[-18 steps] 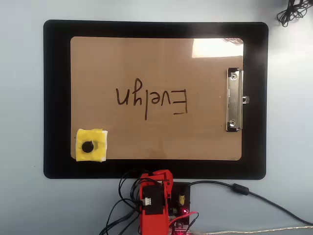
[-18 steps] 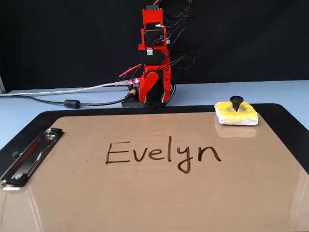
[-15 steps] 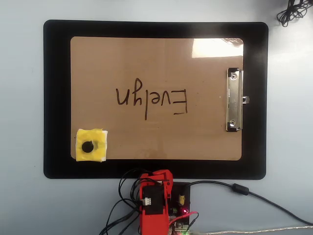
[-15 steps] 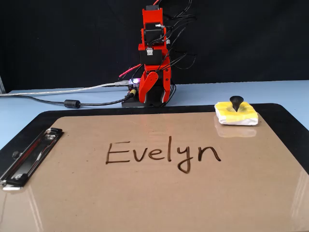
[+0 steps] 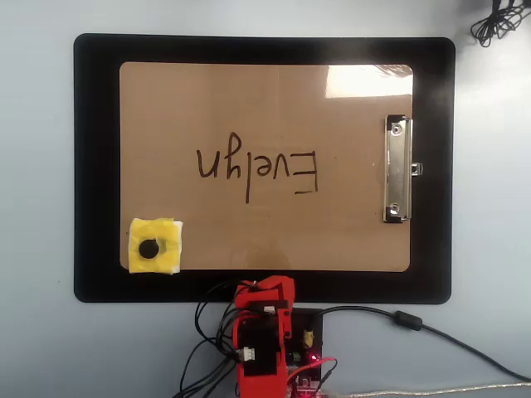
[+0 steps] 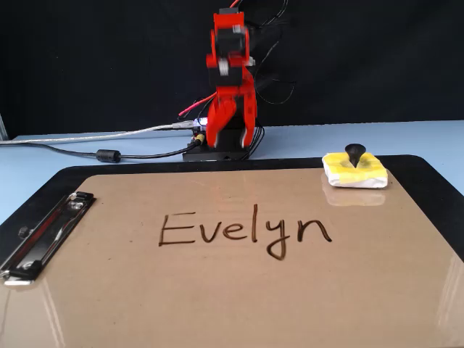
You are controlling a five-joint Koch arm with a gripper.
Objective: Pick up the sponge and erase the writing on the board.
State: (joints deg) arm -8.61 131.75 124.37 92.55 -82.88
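Observation:
The tan board [image 5: 249,99] lies on a black mat, with its silver clip [image 5: 397,169] on the right in the overhead view. The writing "Evelyn" [image 5: 257,170] in dark brown sits across its middle and also shows in the fixed view [image 6: 245,232]. The yellow sponge [image 5: 165,234] with its black knob rests on the board's lower left corner in the overhead view, and at the far right in the fixed view [image 6: 355,172]. My red gripper [image 6: 232,141] hangs point-down over the arm's base, behind the board's far edge, jaws slightly apart and empty, well clear of the sponge. It is blurred. It also shows in the overhead view [image 5: 264,290].
The black mat [image 5: 95,166] surrounds the board on a pale blue table. Cables [image 5: 415,322] run from the arm's base toward the right in the overhead view. A coiled black cable [image 5: 498,21] lies at the top right corner.

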